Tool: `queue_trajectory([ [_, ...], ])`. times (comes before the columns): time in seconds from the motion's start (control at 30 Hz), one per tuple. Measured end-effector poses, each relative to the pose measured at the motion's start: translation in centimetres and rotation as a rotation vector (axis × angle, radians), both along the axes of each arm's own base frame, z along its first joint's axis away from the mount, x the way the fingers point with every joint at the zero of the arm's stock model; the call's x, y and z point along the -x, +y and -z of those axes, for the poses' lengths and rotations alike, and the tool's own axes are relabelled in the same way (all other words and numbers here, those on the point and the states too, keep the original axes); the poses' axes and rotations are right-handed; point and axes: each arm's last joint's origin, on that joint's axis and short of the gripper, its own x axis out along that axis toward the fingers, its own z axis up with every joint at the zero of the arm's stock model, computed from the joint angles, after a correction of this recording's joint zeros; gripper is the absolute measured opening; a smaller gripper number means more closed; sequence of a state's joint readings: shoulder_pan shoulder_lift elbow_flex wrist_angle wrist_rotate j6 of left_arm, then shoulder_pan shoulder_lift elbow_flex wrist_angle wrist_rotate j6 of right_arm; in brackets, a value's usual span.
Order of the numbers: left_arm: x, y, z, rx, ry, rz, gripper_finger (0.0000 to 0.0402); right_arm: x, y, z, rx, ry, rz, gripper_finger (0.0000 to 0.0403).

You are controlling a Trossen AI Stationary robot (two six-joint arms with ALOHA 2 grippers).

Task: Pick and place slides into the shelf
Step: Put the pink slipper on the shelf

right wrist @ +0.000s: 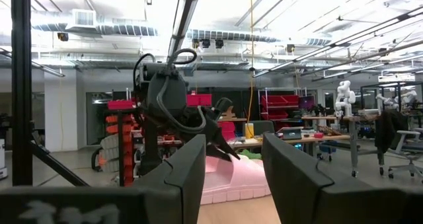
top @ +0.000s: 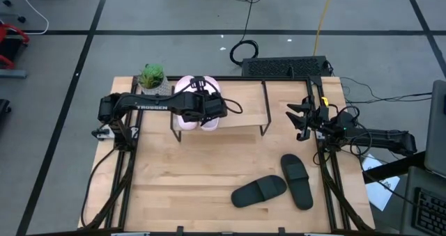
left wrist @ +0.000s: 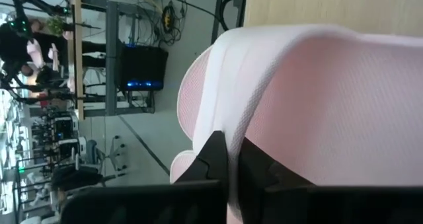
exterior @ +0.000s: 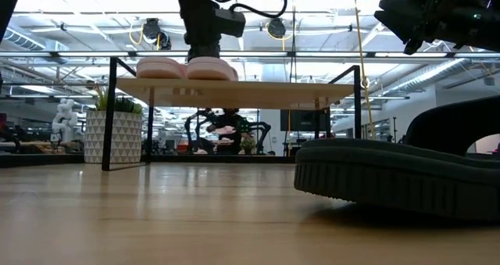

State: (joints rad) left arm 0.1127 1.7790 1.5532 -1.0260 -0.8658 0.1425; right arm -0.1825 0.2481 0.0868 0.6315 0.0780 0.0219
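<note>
L arm reaches across toward the table's far-left part, wrist tilted down, left gripper (top: 211,105) w/ fingers (left wrist: 215,159) close together, pinched on pink material. R arm held at the right edge, raised off the surface, right gripper (top: 300,118) w/ fingers (right wrist: 192,168) spread apart, nothing between.

A small green potted plant (top: 152,76) in a white patterned pot stands at the table's (top: 181,187) far left corner.

A robotics lab: exposed ceiling ducts (right wrist: 125,27), red storage bins (right wrist: 281,104), workbenches (right wrist: 317,139).
</note>
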Motion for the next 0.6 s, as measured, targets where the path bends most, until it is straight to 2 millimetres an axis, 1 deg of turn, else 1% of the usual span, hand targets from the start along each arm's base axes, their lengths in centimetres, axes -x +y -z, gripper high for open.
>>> queue_trajectory([
  [0.3,0.29,-0.46,0.05,-0.035,0.027,-0.013,0.0000,0.00,0.00,0.00,0.007,0.002,0.003,0.0141],
  [0.6,0.34,-0.35,0.05,-0.039,0.040,-0.010,0.0000,0.00,0.00,0.00,0.007,0.002,0.003,0.0141],
])
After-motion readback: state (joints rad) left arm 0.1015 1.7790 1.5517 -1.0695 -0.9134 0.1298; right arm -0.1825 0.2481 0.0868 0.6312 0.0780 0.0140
